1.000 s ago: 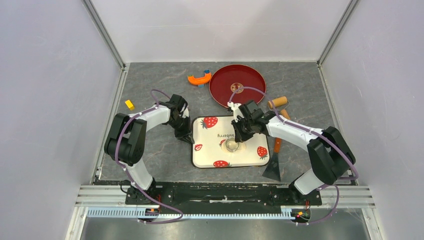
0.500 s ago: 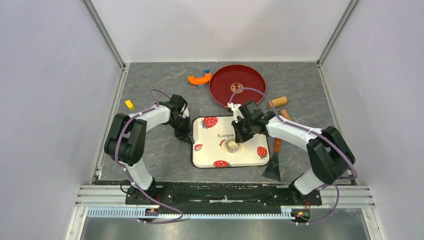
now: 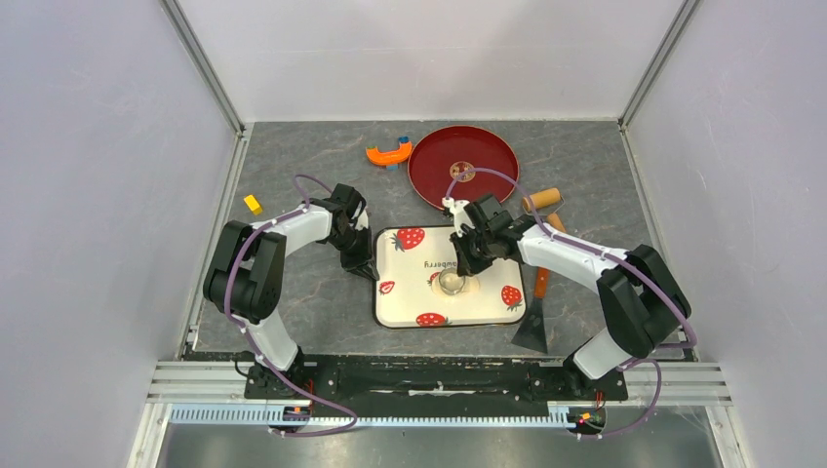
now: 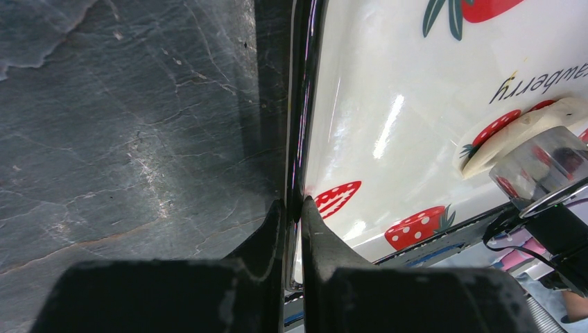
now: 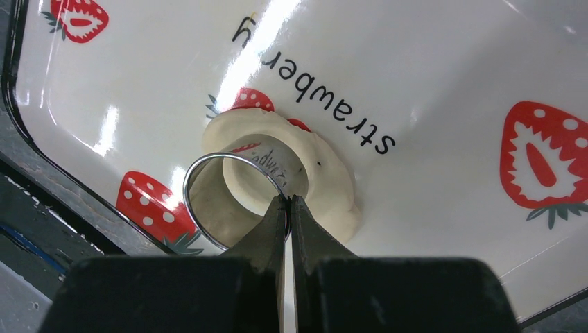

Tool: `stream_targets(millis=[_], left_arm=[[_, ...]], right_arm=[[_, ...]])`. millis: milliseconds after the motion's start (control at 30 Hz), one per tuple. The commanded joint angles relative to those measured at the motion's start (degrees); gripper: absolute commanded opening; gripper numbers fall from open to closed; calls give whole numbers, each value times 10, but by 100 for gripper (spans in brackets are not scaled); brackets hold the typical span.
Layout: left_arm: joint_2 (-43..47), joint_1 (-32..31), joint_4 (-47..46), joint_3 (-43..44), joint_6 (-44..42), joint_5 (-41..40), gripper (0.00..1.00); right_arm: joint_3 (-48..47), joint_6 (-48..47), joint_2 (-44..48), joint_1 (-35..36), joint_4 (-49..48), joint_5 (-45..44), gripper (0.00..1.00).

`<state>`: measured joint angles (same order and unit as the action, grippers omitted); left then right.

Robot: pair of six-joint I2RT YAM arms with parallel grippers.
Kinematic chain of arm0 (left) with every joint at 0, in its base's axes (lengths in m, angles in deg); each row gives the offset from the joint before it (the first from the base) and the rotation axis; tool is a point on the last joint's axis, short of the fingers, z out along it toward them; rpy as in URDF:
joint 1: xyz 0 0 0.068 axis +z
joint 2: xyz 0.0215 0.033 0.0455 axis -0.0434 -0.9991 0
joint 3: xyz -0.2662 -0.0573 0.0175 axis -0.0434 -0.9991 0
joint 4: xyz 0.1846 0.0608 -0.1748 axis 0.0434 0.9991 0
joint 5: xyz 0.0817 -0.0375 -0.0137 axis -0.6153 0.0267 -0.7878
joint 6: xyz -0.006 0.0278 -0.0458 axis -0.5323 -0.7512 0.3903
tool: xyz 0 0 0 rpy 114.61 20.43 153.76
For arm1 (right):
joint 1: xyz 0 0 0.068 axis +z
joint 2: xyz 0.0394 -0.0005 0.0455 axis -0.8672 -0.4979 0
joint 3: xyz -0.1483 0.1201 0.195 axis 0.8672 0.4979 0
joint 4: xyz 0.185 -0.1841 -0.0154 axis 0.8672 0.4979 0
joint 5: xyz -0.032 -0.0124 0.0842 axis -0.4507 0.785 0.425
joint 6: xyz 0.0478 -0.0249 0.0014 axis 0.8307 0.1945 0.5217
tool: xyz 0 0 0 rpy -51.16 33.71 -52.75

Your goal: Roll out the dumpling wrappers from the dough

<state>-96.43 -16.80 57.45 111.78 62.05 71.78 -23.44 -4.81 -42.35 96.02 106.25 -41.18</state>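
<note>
A flattened pale cream dough wrapper (image 5: 326,173) lies on the white strawberry tray (image 3: 410,283), partly over a printed strawberry. A metal ring cutter (image 5: 208,166) stands on the wrapper, with dough showing inside it. My right gripper (image 5: 289,201) is shut on the ring's near rim; from above it (image 3: 458,265) is over the tray's middle, by the ring (image 3: 451,282). My left gripper (image 4: 296,205) is shut on the tray's black left rim (image 4: 299,104); from above it (image 3: 367,269) is at the tray's left edge. No separate dough lump shows.
A red round plate (image 3: 462,166) sits at the back, with an orange curved piece (image 3: 388,153) to its left. A wooden roller (image 3: 541,200) and an orange-handled scraper (image 3: 536,312) lie right of the tray. A yellow block (image 3: 253,204) is far left.
My right gripper and the ring have barely moved. The left gripper has not moved.
</note>
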Motion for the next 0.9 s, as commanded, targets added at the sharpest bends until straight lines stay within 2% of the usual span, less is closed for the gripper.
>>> stream_targets(millis=[0, 867], left_arm=[[-16, -7, -23, -19, 15, -9, 2], [-19, -7, -24, -15, 16, -9, 2]], right_arm=[[-31, -7, 7, 2, -9, 2, 0], [-19, -15, -31, 2, -23, -13, 0]])
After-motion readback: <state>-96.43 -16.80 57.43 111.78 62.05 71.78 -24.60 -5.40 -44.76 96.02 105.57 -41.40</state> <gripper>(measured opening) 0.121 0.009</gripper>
